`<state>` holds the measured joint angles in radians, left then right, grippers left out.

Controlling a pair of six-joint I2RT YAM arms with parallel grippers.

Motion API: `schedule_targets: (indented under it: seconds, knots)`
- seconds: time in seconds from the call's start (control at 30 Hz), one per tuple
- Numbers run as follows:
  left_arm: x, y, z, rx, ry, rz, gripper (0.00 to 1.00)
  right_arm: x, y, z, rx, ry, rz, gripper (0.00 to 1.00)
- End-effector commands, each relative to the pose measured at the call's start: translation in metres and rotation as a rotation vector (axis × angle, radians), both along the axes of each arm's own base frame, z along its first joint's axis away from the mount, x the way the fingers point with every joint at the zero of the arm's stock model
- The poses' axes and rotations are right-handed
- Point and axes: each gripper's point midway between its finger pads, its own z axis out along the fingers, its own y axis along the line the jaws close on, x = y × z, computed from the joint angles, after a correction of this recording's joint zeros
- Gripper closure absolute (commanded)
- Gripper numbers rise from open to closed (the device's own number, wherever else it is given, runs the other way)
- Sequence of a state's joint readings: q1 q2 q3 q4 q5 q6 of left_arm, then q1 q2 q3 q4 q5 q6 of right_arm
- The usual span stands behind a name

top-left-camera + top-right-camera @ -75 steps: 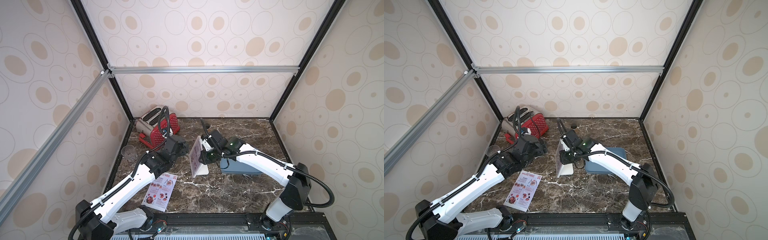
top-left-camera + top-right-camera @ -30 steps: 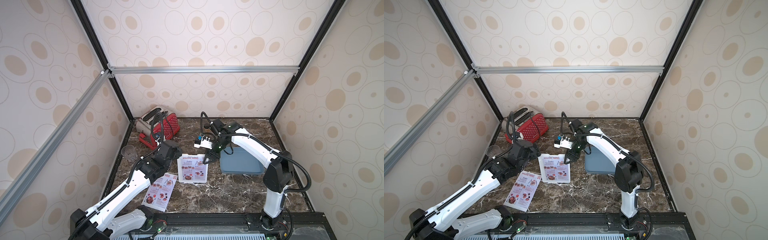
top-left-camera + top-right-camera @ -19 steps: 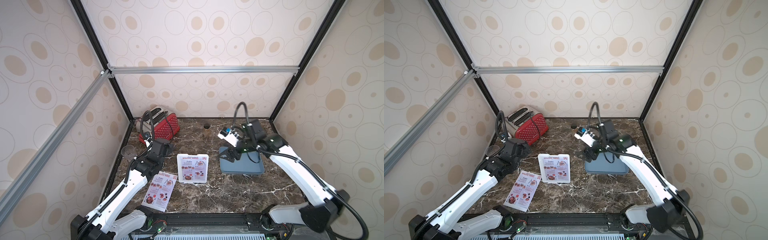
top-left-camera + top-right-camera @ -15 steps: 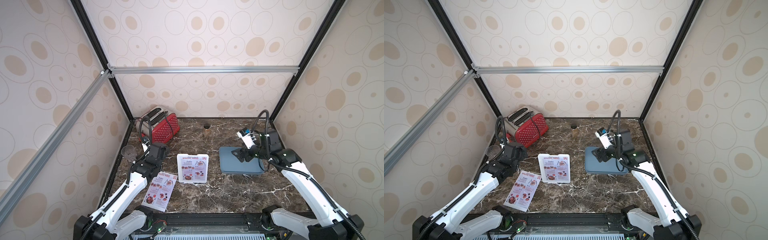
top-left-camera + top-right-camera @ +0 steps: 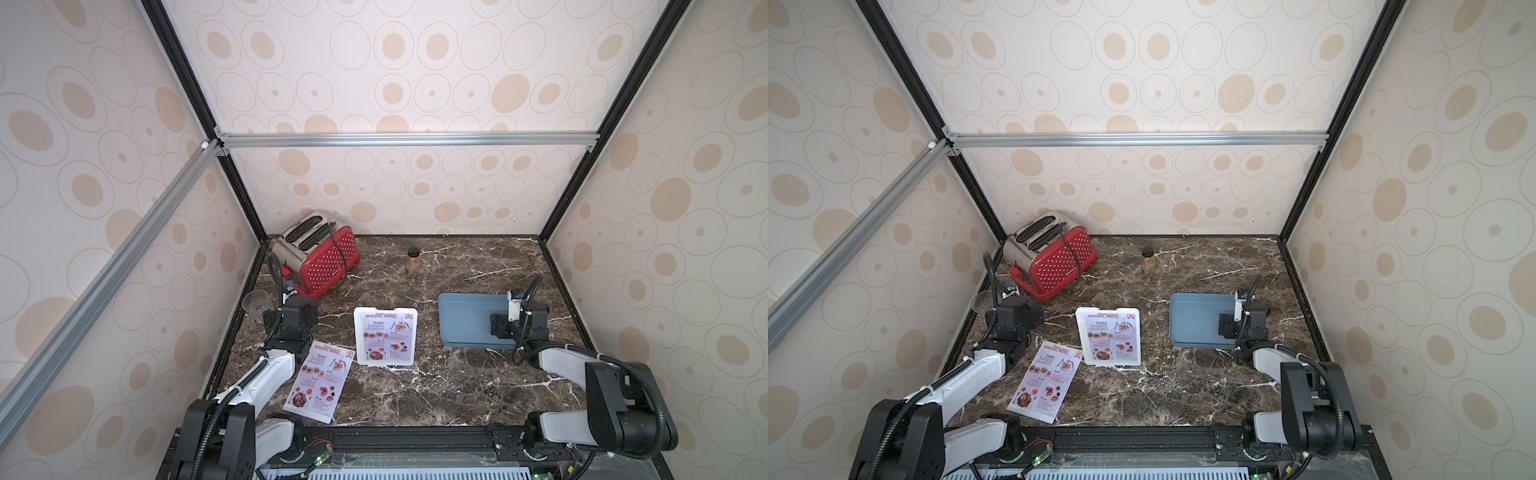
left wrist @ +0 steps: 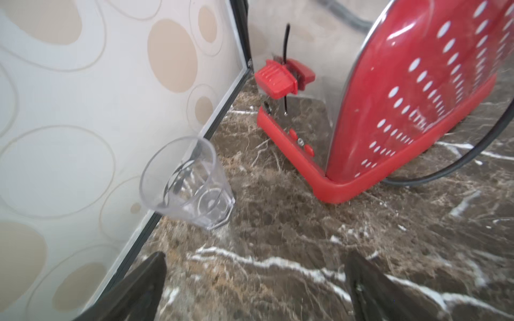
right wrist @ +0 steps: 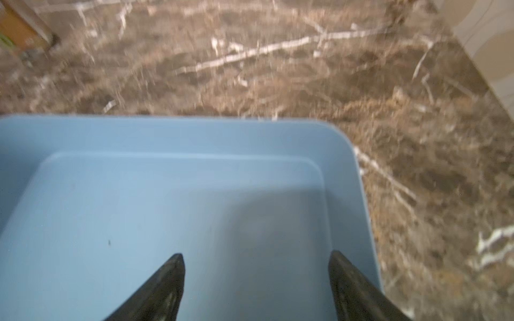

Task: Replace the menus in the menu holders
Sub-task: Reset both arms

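Resting on marble table (image 5: 457, 386), menu holder (image 5: 385, 336), loose menu (image 5: 320, 380) near front edge

A red toaster (image 5: 318, 253) with white dots stood in the back corner of the brown table (image 5: 457, 386). A clear cup (image 6: 183, 183) stood near it, by the wall (image 6: 83, 111). A small jar (image 5: 413, 261) stood alone. A blue tray (image 5: 465, 320) lay flat.

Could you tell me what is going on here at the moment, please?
Nothing is being held right now. The menu holder sits mid-table with one menu showing inside it, and a loose menu lies just beside it on the table. The left claw is open and empty near the clear glass and red toaster. The right claw is open and empty above the blue tray.
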<state>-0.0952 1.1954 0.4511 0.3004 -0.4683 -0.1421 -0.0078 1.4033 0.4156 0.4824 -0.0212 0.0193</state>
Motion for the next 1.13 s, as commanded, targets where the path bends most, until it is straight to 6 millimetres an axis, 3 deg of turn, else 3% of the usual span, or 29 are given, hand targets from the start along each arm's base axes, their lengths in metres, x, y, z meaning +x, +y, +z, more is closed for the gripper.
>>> schedule_targets:
  seconds: [0.0, 0.17, 0.27, 0.3, 0.47, 1.1]
  knots:
    - [0.017, -0.008, 0.001, 0.022, -0.1, -0.093, 0.01, 0.031, 0.008, 0.028, 0.025, -0.219, 0.064, 0.17]
    - [0.041, -0.019, 0.003, 0.037, -0.152, -0.197, 0.01, 0.031, 0.003, 0.026, 0.023, -0.245, 0.032, 0.13]
    - [0.056, -0.022, -0.018, -0.006, -0.14, -0.244, 0.01, 0.029, 0.003, 0.021, 0.021, -0.193, 0.029, 0.06]
    - [0.053, -0.019, -0.026, -0.028, -0.13, -0.248, 0.01, 0.031, 0.003, 0.022, 0.02, -0.209, 0.031, 0.04]
    - [0.055, -0.005, -0.025, -0.024, -0.139, -0.158, 0.01, 0.032, 0.002, 0.021, 0.017, -0.196, 0.026, 0.0]
    - [0.056, -0.005, -0.026, -0.04, -0.127, -0.172, 0.0, 0.032, 0.003, 0.022, -0.013, -0.193, 0.014, 0.0]
